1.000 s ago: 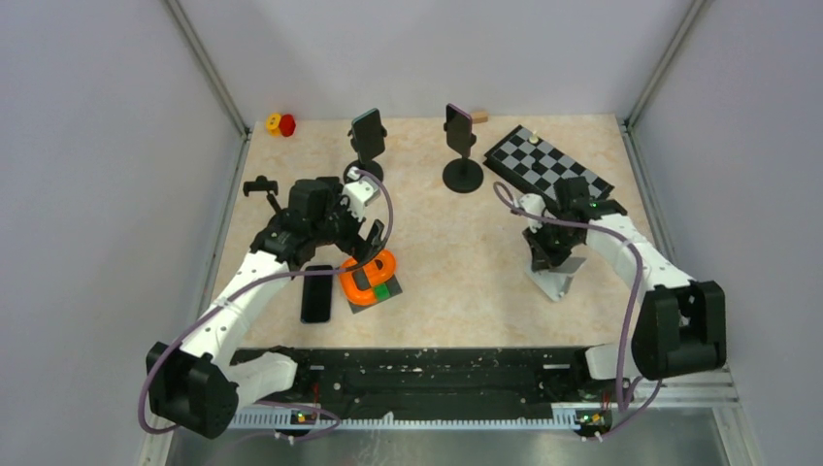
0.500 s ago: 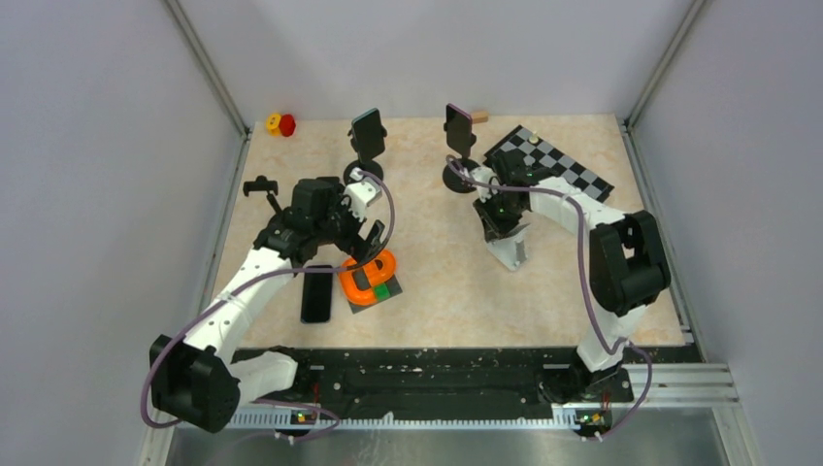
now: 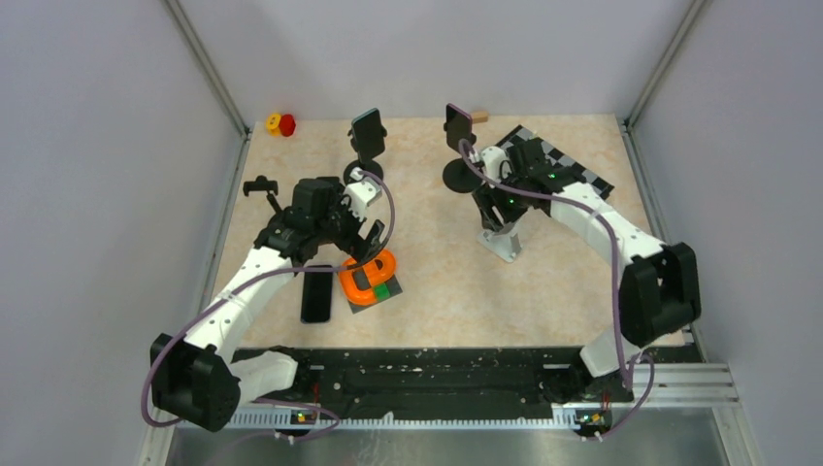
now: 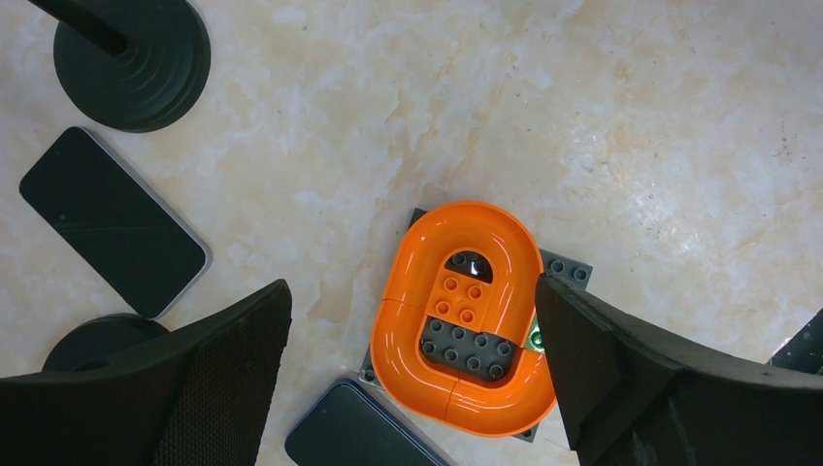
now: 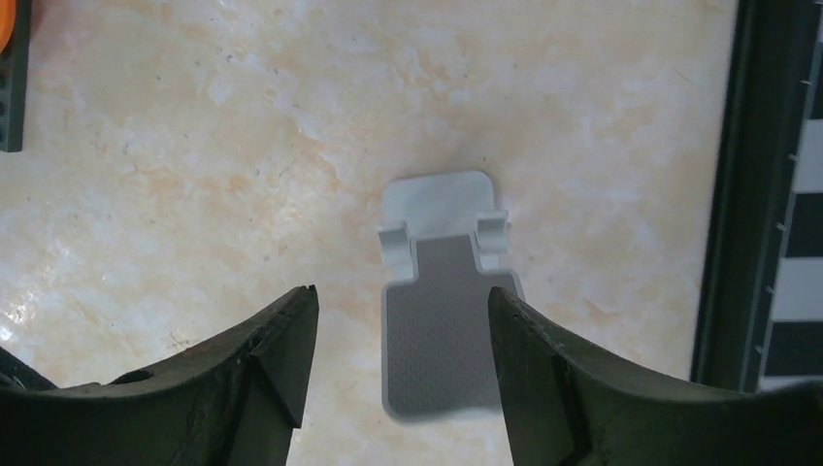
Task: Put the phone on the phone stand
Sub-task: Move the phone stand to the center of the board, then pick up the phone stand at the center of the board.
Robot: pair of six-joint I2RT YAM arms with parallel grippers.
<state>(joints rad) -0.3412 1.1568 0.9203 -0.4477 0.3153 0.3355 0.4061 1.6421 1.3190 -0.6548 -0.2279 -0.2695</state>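
The phone (image 3: 316, 293) lies flat on the desk (image 3: 437, 282) just left of the orange toy (image 3: 369, 277), where the left gripper (image 3: 354, 238) hovers with jaws released wide and may snag the toy, while the right gripper (image 3: 495, 218) holds its jaws released above the phone stand (image 3: 503, 243).

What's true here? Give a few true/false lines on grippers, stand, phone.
1. The right gripper grips the stand. False: its jaws are open, and the stand sits free on the table.
2. The left gripper is open above the orange track. True.
3. A phone lies flat beside the track. True.
4. A phone sits on the stand. False: it is bare.
5. The chessboard is at the near left. False: far right.
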